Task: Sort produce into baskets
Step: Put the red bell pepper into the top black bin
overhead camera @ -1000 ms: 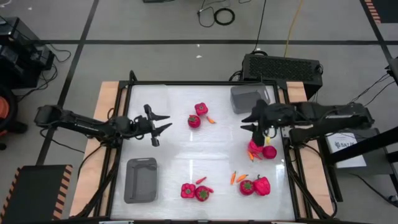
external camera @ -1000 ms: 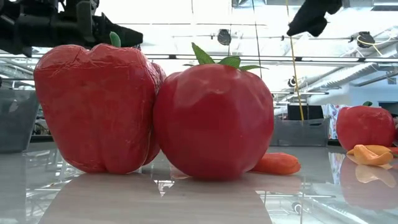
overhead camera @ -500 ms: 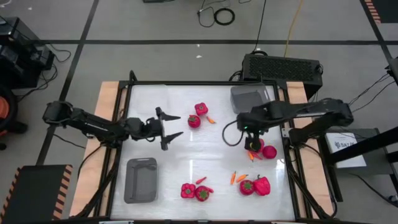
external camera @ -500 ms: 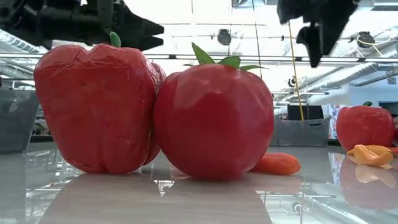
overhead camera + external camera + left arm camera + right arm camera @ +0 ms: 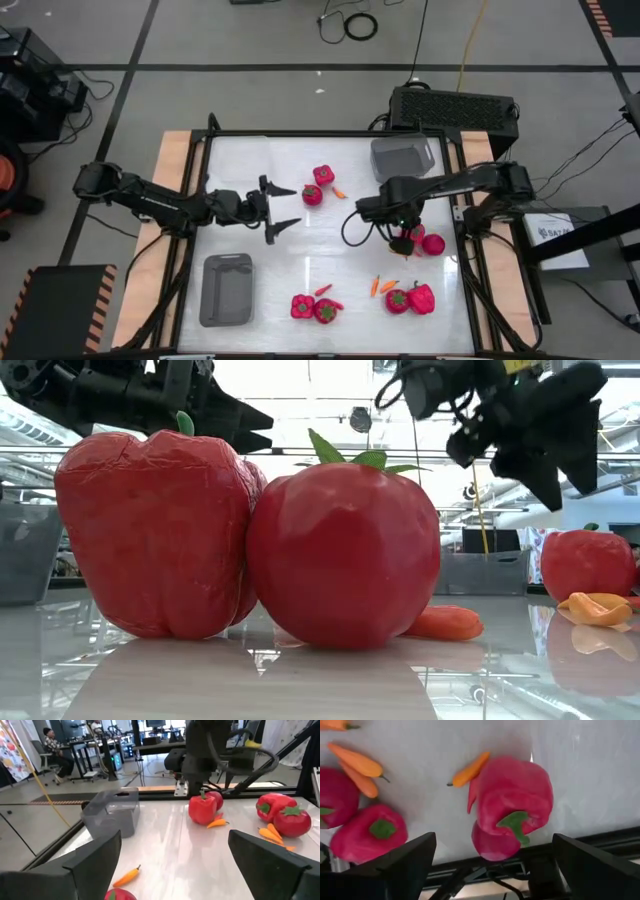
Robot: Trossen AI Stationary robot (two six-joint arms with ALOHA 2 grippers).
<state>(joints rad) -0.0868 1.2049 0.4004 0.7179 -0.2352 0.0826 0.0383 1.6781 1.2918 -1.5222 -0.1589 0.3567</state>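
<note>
One pepper (image 5: 512,810) lies directly under the right gripper (image 5: 400,237), whose jaws hang released and straddle it at the desk's right edge, stem facing up. Far closer than the left gripper (image 5: 277,207), also released, mid-desk.
</note>
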